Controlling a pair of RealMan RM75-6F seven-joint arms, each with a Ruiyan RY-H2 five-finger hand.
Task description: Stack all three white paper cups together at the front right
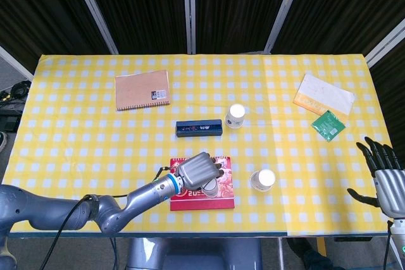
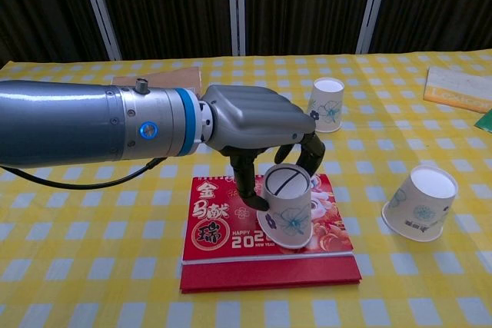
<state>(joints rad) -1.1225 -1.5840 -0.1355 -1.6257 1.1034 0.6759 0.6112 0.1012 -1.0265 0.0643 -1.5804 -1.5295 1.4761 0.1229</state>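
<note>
Yellow-and-white checked cloth covers a table (image 1: 76,131) seen from above and from chest height. Over its front middle, the robot's left hand (image 2: 254,124) reaches in, fingers (image 2: 244,180) curled down around an upside-down white paper cup with blue flowers (image 2: 287,209). This held cup sits tilted, its rim low over or touching a red 2026 desk calendar (image 2: 223,232); which of the two cannot be told. From above, the hand hides part of the cup.

To the right of the calendar, near the front edge, a second paper cup (image 2: 421,202) stands upside down and apart from everything else. A third paper cup (image 2: 325,104) stands further back, near the table's middle, just beside the right end of a long dark blue box (image 1: 199,128).

At the far right front corner, the right hand (image 1: 384,178) hangs over the table, fingers spread wide and holding nothing.

A brown spiral notebook (image 1: 143,89) lies at the back left. At the back right lie a white and yellow packet (image 1: 323,93) and a small green packet (image 1: 328,124) close in front of it.
</note>
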